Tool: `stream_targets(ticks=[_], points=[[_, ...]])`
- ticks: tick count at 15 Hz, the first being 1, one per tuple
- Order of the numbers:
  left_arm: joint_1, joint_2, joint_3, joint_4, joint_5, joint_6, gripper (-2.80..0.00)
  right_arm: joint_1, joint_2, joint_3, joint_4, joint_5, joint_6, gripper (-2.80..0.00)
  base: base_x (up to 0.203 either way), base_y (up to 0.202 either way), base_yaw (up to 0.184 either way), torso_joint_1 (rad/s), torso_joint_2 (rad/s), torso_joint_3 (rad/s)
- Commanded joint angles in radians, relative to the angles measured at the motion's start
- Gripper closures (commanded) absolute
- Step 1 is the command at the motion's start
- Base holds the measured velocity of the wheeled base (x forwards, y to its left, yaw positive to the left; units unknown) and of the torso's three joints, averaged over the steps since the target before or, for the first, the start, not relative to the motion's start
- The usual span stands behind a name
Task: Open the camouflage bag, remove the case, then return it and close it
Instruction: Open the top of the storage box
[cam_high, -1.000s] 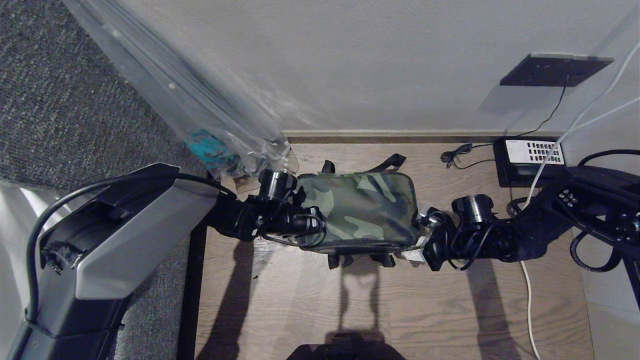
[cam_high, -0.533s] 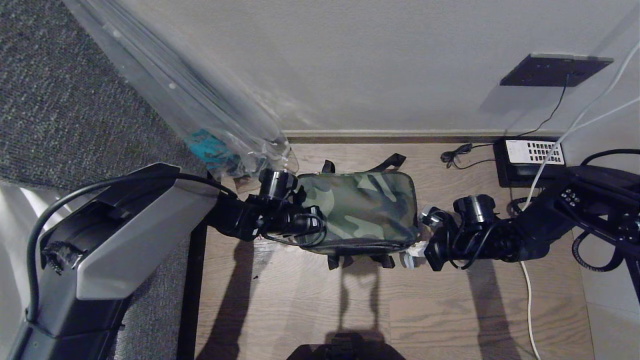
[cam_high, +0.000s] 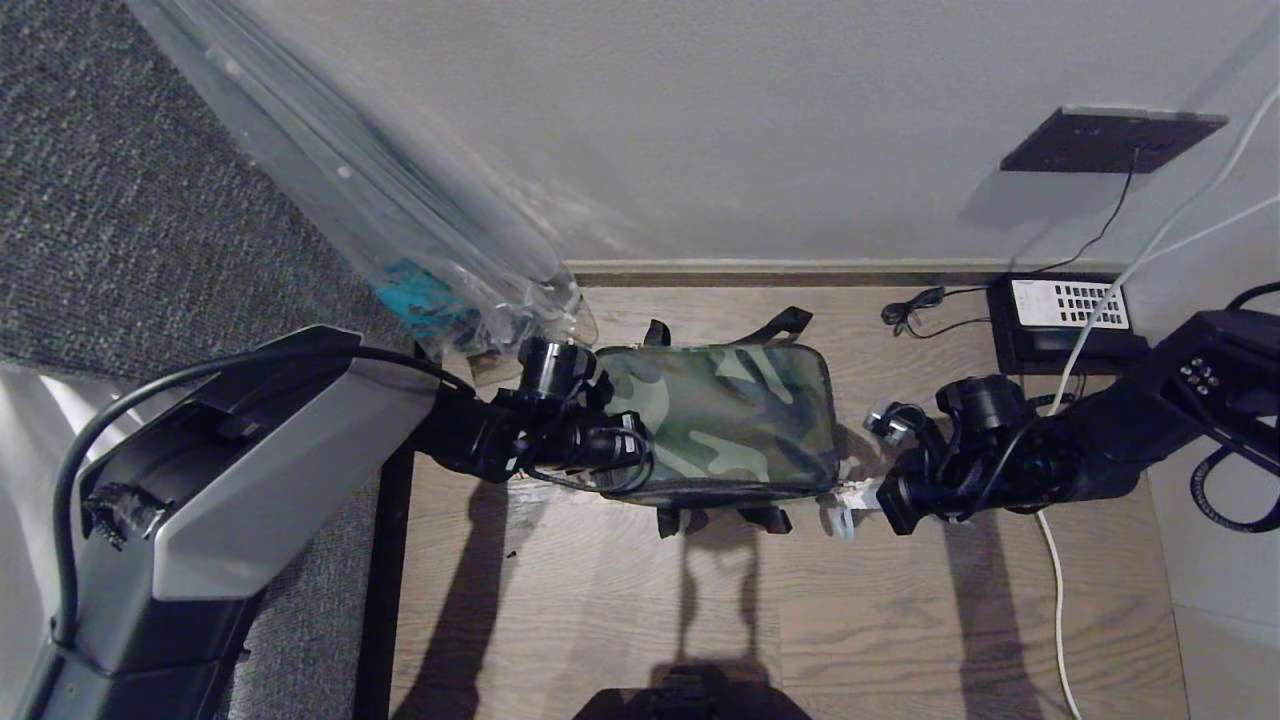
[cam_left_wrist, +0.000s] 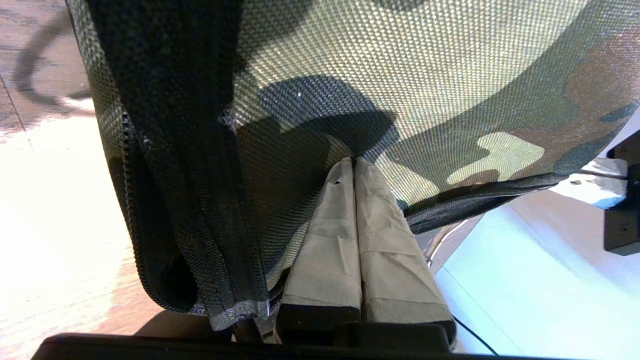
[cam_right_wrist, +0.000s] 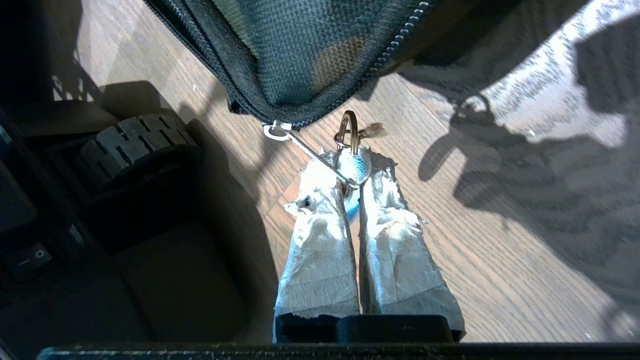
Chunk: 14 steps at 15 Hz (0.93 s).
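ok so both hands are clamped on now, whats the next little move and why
Probably the right hand should draw the zip pull along the zip. It is shut on the pull at the closed camouflage bag's corner, while the left hand pinches the fabric at the other end to steady it.

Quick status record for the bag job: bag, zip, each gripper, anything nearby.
bag: camouflage bag flat on the wood floor, lid down
zip: slider at the bag's near right corner; zip pull pinched
right gripper: shut on the zip pull, at that corner
left gripper: shut on the bag's fabric at its left end
nearby: plastic-wrapped umbrella leaning behind the left end; white cable on the right
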Motion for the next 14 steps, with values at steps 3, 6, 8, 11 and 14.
stream_targets(ticks=[3,6,8,11,14], points=[[0.0,-0.002,0.003,0.0,-0.002,-0.003,0.0,-0.028,-0.016,-0.026,0.051,0.001,-0.006,0.0,0.0,0.0,0.0,0.0,0.0,0.0],[0.0,-0.004,0.007,0.0,-0.002,-0.001,0.0,-0.049,-0.013,-0.08,0.12,0.0,-0.006,0.0,0.0,0.0,0.0,0.0,0.0,0.0],[0.0,-0.007,0.006,0.0,-0.002,-0.001,0.0,-0.049,-0.013,-0.091,0.132,-0.001,-0.005,0.0,0.0,0.0,0.0,0.0,0.0,0.0],[0.0,-0.013,0.01,-0.001,-0.003,-0.001,0.0,-0.049,-0.018,-0.091,0.134,0.001,-0.005,0.0,0.0,0.0,0.0,0.0,0.0,0.0],[0.0,-0.015,0.003,-0.007,-0.003,-0.007,0.0,-0.049,-0.019,-0.089,0.134,0.001,-0.005,0.0,0.0,0.0,0.0,0.0,0.0,0.0]])
